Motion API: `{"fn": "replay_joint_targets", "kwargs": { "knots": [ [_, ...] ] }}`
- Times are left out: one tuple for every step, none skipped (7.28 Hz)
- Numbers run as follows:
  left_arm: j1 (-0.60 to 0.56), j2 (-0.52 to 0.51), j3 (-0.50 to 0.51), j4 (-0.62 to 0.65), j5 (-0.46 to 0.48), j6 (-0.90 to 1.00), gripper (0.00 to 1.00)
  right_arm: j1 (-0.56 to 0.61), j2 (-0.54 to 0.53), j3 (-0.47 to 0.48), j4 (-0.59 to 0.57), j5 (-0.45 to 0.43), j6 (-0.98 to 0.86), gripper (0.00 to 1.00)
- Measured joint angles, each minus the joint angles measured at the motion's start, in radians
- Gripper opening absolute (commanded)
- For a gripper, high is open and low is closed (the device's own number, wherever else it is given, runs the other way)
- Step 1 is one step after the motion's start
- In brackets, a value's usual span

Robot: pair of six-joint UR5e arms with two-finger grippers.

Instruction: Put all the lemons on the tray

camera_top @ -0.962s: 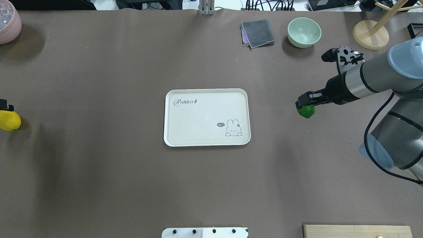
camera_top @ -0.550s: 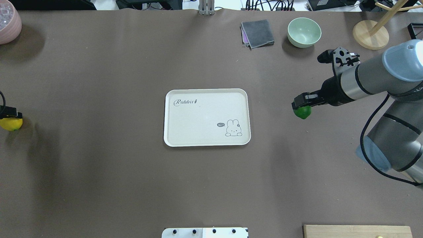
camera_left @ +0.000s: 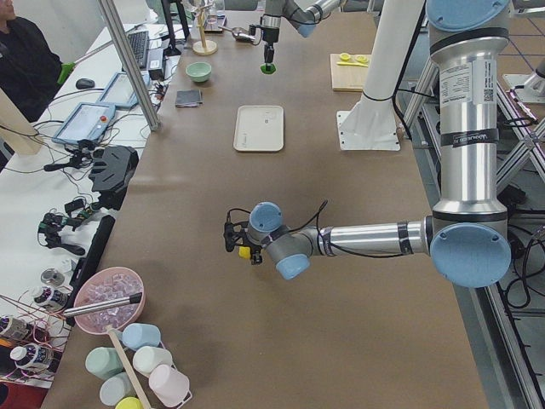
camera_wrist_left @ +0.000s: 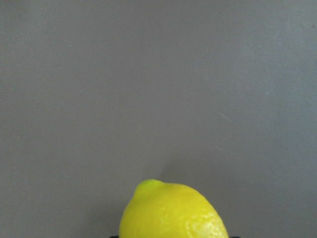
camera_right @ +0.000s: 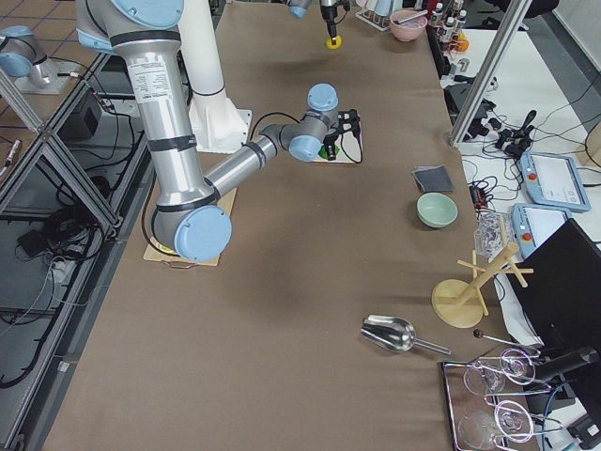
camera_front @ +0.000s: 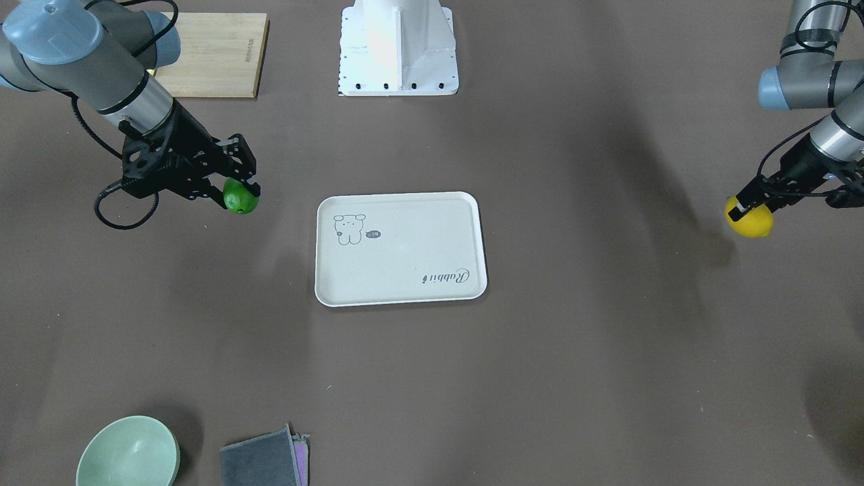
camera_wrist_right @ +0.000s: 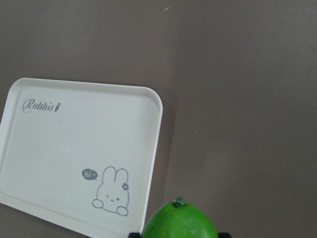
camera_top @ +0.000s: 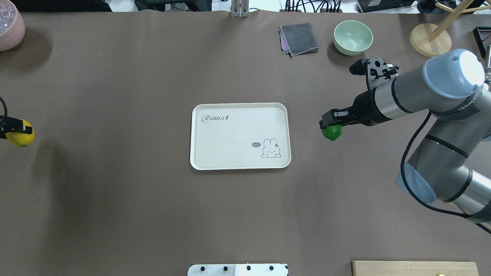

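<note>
The off-white tray (camera_top: 238, 136) with the rabbit drawing lies at the table's middle, with nothing on it; it also shows in the front view (camera_front: 405, 253) and the right wrist view (camera_wrist_right: 74, 148). My right gripper (camera_top: 330, 123) is shut on the green lemon (camera_top: 332, 132) and holds it above the table, right of the tray. The green lemon also shows in the front view (camera_front: 241, 196) and the right wrist view (camera_wrist_right: 180, 222). My left gripper (camera_top: 9, 125) is shut on the yellow lemon (camera_top: 21, 138) at the far left edge, lifted off the table. The yellow lemon also shows in the front view (camera_front: 749, 219) and the left wrist view (camera_wrist_left: 173, 210).
A green bowl (camera_top: 353, 37), a folded grey cloth (camera_top: 299, 39) and a wooden stand (camera_top: 429, 40) sit at the far right. A pink bowl (camera_top: 9, 27) is at the far left corner. A wooden cutting board (camera_top: 414, 268) lies at the near right.
My right gripper has carried the green lemon leftward, closer to the tray. My left gripper has moved the yellow lemon rightward and a little up in the overhead view.
</note>
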Motion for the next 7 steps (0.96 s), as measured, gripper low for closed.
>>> {"fn": "replay_joint_targets", "kwargs": {
  "knots": [
    [-0.009,-0.052,-0.074,0.094,-0.017,-0.029,0.0,-0.037,0.028,-0.012,0.0,-0.038,0.022,0.0],
    [0.005,-0.124,-0.138,0.181,-0.024,-0.104,0.0,-0.063,0.056,-0.039,0.001,-0.068,0.032,0.0],
    [0.05,-0.201,-0.171,0.225,-0.018,-0.193,0.0,-0.08,0.097,-0.087,0.002,-0.09,0.036,0.0],
    [0.117,-0.275,-0.179,0.249,0.019,-0.274,0.0,-0.089,0.157,-0.156,0.004,-0.11,0.045,0.0],
    [0.193,-0.341,-0.18,0.281,0.086,-0.326,0.0,-0.096,0.223,-0.231,0.006,-0.127,0.063,0.0],
    [0.269,-0.408,-0.179,0.339,0.157,-0.355,0.0,-0.105,0.273,-0.292,0.009,-0.146,0.076,0.0],
    [0.333,-0.465,-0.179,0.394,0.213,-0.379,0.0,-0.12,0.299,-0.33,0.012,-0.167,0.082,0.0]
  ]
}}
